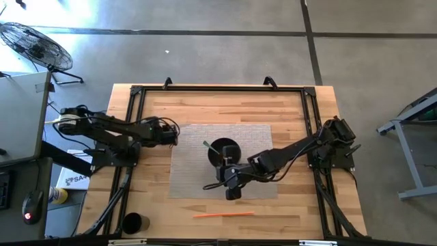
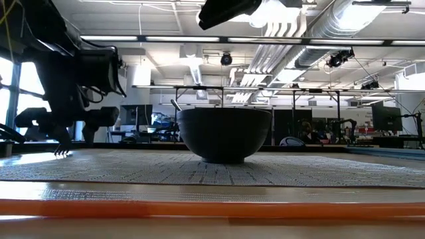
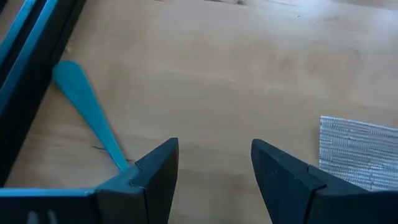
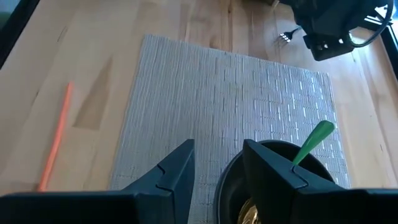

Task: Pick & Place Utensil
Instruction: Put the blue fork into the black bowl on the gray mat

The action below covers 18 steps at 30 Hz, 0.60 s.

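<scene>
A black bowl (image 1: pixel 224 152) (image 2: pixel 224 133) (image 4: pixel 273 180) stands on a grey placemat (image 1: pixel 198 174). A green utensil (image 1: pixel 207 144) (image 4: pixel 314 142) leans in it with its handle over the rim. An orange utensil (image 1: pixel 224 214) (image 4: pixel 56 140) lies flat on the wood near the table's near edge. A blue utensil (image 3: pixel 87 109) lies on the wood beside the black frame rail. My right gripper (image 1: pixel 229 179) (image 4: pixel 217 168) hovers open above the mat, just near of the bowl. My left gripper (image 1: pixel 172 133) (image 3: pixel 214 168) is open over bare wood left of the mat, the blue utensil beside one finger.
A black cup (image 1: pixel 133 222) stands at the table's near left corner. A black frame (image 1: pixel 218 89) runs along the far, left and right edges. The mat's corner (image 3: pixel 357 149) lies beside my left gripper. Something golden (image 4: pixel 249 214) sits inside the bowl.
</scene>
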Tool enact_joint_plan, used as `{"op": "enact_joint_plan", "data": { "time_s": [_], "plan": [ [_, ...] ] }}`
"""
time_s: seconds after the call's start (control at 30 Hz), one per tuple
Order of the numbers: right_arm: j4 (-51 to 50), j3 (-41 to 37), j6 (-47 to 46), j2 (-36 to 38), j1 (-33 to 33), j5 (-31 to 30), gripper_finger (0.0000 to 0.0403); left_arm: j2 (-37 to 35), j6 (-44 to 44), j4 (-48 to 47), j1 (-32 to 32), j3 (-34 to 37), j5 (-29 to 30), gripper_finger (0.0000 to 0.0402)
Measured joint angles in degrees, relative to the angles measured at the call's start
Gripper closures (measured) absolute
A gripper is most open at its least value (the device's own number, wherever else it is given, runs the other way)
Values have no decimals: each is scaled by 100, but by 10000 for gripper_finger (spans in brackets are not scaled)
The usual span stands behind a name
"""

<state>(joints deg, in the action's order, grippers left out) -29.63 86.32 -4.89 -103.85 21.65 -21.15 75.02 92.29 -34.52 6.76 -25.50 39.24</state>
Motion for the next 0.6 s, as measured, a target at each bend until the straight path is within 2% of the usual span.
{"op": "enact_joint_plan", "data": {
  "time_s": [0.13,0.4,0.6],
  "plan": [
    [-3,0,46,0,0,-21,274,-41,321,-207,-214,0,21,202],
    [118,-62,207,-59,-19,-29,274,-39,1636,-951,-919,2,93,202],
    [641,-543,305,-75,-95,69,274,61,1858,-1164,-979,4,-72,202]
  ]
}}
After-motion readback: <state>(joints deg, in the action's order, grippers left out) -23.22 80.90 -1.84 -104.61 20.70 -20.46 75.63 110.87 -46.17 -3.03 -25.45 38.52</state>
